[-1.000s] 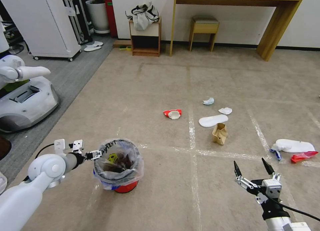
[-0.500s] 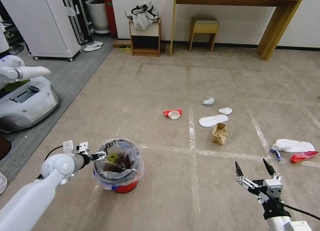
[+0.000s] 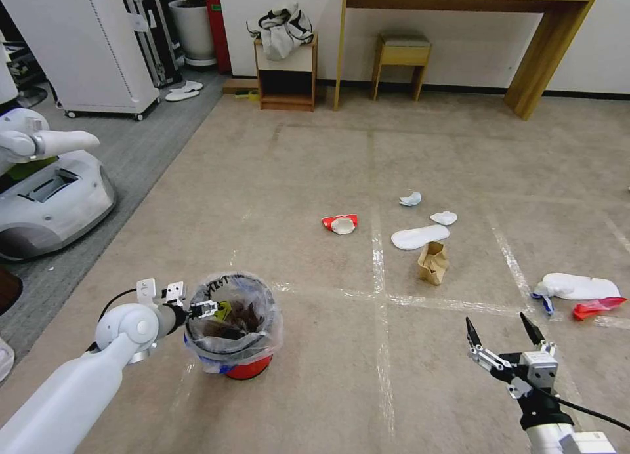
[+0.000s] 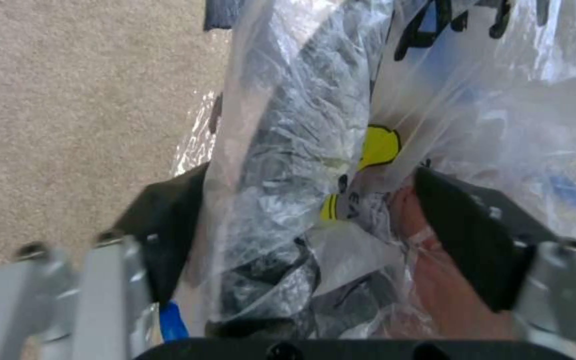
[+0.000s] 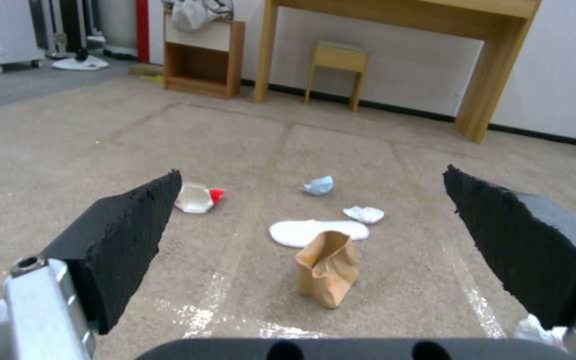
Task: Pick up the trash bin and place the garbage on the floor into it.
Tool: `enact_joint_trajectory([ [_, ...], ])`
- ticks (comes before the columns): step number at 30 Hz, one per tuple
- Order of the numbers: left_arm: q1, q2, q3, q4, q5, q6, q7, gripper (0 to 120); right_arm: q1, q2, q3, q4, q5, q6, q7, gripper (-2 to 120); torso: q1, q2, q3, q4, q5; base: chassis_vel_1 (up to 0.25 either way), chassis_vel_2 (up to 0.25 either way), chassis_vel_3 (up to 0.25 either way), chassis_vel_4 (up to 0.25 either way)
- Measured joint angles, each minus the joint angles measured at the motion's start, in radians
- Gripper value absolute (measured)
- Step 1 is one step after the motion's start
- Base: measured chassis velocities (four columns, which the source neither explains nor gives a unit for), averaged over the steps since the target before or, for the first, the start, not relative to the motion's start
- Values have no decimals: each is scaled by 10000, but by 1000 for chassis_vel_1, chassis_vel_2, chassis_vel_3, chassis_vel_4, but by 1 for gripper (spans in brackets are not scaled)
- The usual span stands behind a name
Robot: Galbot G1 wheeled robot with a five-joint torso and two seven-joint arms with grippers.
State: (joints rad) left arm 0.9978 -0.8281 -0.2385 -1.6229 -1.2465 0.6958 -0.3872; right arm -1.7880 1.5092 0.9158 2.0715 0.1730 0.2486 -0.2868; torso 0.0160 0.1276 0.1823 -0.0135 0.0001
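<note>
The trash bin [image 3: 233,319], small and red with a crinkled printed bag [image 4: 315,125] as liner, stands on the beige floor [image 3: 315,165] at lower left. My left gripper [image 3: 203,308] is at its near-left rim, open, with one finger [image 4: 161,220] outside and the other finger [image 4: 468,235] inside the bag-covered rim. My right gripper [image 3: 504,332] hangs open at lower right above bare carpet. The garbage lies ahead: a red-and-white wrapper [image 3: 340,223], two tissues [image 3: 410,199], a white insole piece [image 3: 420,237], a brown paper bag [image 5: 328,275] and a second white insole piece.
Another white robot [image 3: 46,198] stands at the left on grey carpet. A white cabinet [image 3: 85,41], a small wooden shelf [image 3: 287,73], a stool [image 3: 400,57] and a wooden desk [image 3: 545,54] line the far wall. White slippers [image 3: 182,90] lie near the cabinet.
My left gripper has slid right, up to and over the bin's rim. My right gripper has dropped slightly. The litter has not moved.
</note>
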Motion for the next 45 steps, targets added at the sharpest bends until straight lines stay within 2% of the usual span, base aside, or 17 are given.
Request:
enact_joint_trajectory([
  [1,-12,-35,22,24,1,-12,-3,69,5,-15,6,-16,14,-6,5,100,0,0,0,0,-2,0,0,0,0],
  [2,-12,-35,22,24,1,-12,-3,69,5,-15,6,-16,14,-6,5,100,0,0,0,0,-2,0,0,0,0],
  [4,-28,-101,78,34,8,-65,-10,57,38,-41,12,-67,29,-9,8,100,0,0,0,0,-1,0,0,0,0],
  [6,-30,-110,88,34,8,-74,-11,54,44,-43,12,-78,32,-10,8,100,0,0,0,0,-1,0,0,0,0],
  [7,-43,-144,129,35,4,-136,-40,46,67,-51,1,-113,35,-11,16,100,0,0,0,0,0,0,0,0,0],
  [10,-50,-176,135,37,-4,-158,-70,41,75,-55,-9,-137,35,-12,18,100,0,0,-1,1,2,0,0,0,0],
  [13,-41,-214,138,40,-9,-207,-99,26,99,-69,-22,-183,35,-12,30,100,-1,0,0,0,3,0,0,0,0],
  [14,-41,-214,138,40,-9,-207,-99,26,99,-69,-22,-183,35,-12,30,100,-1,0,0,0,3,0,0,0,0],
  [17,22,-209,92,14,-10,-221,-100,9,124,-91,-33,-188,46,-22,45,100,-1,1,-1,1,0,0,0,0,0],
  [18,22,-209,92,14,-10,-221,-100,9,124,-91,-33,-188,46,-22,45,100,-1,1,-1,1,0,0,0,0,0],
  [20,55,-187,56,-20,-29,-202,-90,1,129,-110,-32,-188,54,-25,51,100,0,0,0,-2,-1,0,0,0,0],
  [33,273,-206,-193,-244,-31,-195,-90,1,145,-128,25,-68,86,-28,68,100,0,1,0,-1,-1,0,0,0,0],
  [45,733,-4,-813,-734,55,-318,286,1,154,-176,179,205,224,-46,93,100,-1,0,0,0,-1,0,0,0,0],
])
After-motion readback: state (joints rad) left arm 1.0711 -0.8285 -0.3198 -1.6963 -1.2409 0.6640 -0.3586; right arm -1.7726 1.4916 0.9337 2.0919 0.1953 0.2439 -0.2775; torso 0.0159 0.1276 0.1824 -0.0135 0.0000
